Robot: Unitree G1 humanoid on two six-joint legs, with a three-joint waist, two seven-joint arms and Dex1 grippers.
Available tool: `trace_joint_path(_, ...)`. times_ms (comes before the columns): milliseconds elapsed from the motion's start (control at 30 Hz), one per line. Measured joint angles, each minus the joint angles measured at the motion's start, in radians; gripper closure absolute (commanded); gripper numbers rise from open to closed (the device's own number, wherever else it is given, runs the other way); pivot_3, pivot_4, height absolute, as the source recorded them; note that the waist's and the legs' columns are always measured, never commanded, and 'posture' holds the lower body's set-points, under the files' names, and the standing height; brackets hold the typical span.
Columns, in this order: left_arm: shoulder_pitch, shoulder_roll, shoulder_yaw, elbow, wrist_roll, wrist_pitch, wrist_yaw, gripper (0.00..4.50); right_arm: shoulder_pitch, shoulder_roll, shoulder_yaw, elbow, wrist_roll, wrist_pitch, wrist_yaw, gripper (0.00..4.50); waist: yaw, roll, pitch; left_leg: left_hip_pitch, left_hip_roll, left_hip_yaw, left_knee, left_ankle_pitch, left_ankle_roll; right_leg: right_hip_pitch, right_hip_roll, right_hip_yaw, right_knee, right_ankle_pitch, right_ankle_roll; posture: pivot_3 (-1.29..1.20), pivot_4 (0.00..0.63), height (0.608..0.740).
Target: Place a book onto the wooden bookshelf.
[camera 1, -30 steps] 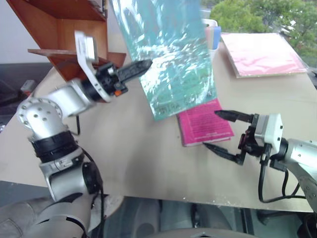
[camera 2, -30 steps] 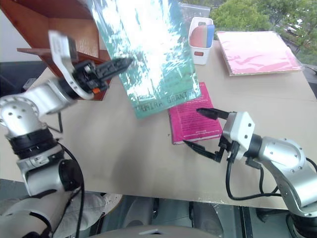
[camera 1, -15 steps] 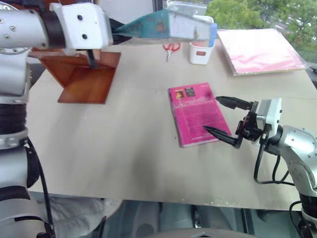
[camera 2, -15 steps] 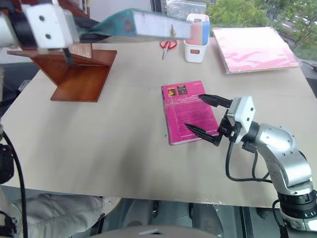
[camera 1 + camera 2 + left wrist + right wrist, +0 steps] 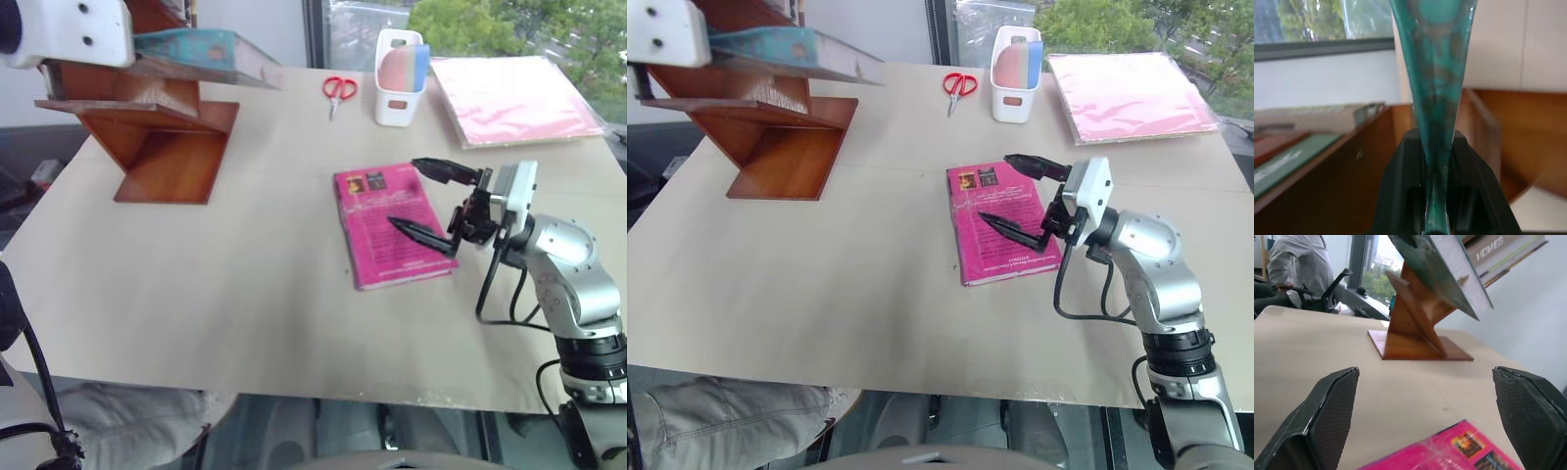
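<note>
1. The book could slide off the bookshelf if let go now. It lies nearly flat at the far left, over the shelf's upper boards, but its right end juts well past the wood toward the middle of the desk. How much of it actually rests on a board cannot be told.
2. The book could knock what is already shelved. The left wrist view shows other books lying inside the bookshelf, just beside the teal cover, so a push further in may shove or jam against them.
3. The plastic wrap is glossy and likely slick, so the book may slip in the grip if it tilts.
4. The right gripper hangs well above the pink book, its jaws spread wide and empty. A downward drift would nudge that book, though it is no part of the task.
5. The left gripper has its jaws clenched on the book. In the left wrist view the book's edge runs up from between the two fingers, pinched at one end, with the rest reaching away over the bookshelf.
6. The scissors, the white holder and the pink folder at the far side sit well apart from both arms.
</note>
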Motion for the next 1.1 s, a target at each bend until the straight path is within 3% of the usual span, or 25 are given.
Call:
trace_joint_path(100,0.003,0.016,0.0,0.057,0.019,-0.027,-0.018,4.03,-0.058,0.028,0.021,0.053,-0.018,-0.03,0.02,0.0,-0.004,0.001,0.0,0.001,0.001,0.0,0.0,0.0,0.0,0.0,0.001,0.0,0.001,0.0,0.0,0.0,0.15,0.74)
trace_joint_path(333,0.173,0.075,0.057,0.175,-0.005,-0.106,0.048,4.03,-0.206,0.105,0.036,0.102,-0.02,-0.016,0.0,0.0,-0.023,0.0,0.0,0.002,0.002,0.004,0.0,0.0,0.0,0.0,0.0,0.003,0.002,0.0,0.0,0.0,0.15,0.74)
trace_joint_path(767,0.28,0.073,0.108,0.211,-0.023,-0.159,0.177,4.03,-0.26,0.213,0.028,0.136,0.013,0.081,-0.108,0.0,-0.032,0.001,0.0,0.006,0.004,0.014,0.0,0.0,0.0,-0.006,0.001,0.013,0.011,0.0,0.0,0.0,0.15,0.74)
trace_joint_path(900,0.289,0.066,0.11,0.233,-0.017,-0.151,0.218,2.73,-0.26,0.212,0.032,0.132,0.018,0.088,-0.086,0.0,-0.032,0.001,0.0,0.006,0.006,0.018,0.0,0.0,0.0,-0.011,0.002,0.016,0.017,0.0,0.0,0.0,0.15,0.74)
trace_joint_path(967,0.302,0.065,0.109,0.245,-0.011,-0.147,0.23,1.54,-0.259,0.21,0.034,0.121,0.021,0.088,-0.07,0.0,-0.032,0.001,0.0,0.004,0.007,0.019,0.0,0.0,0.0,-0.014,0.003,0.017,0.018,0.0,0.0,0.0,0.15,0.74)
trace_joint_path(1067,0.316,0.064,0.109,0.25,-0.012,-0.146,0.235,0.22,-0.259,0.207,0.033,0.119,0.023,0.088,-0.062,0.0,-0.03,0.001,0.0,0.004,0.007,0.019,0.001,0.0,0.0,-0.014,0.002,0.017,0.018,0.0,0.0,0.0,0.15,0.74)
trace_joint_path(1100,0.326,0.064,0.11,0.25,-0.013,-0.146,0.238,0.22,-0.259,0.203,0.033,0.119,0.022,0.088,-0.056,0.0,-0.029,0.001,0.0,0.004,0.007,0.019,0.001,0.0,0.0,-0.014,0.002,0.017,0.018,0.0,0.0,0.0,0.15,0.74)
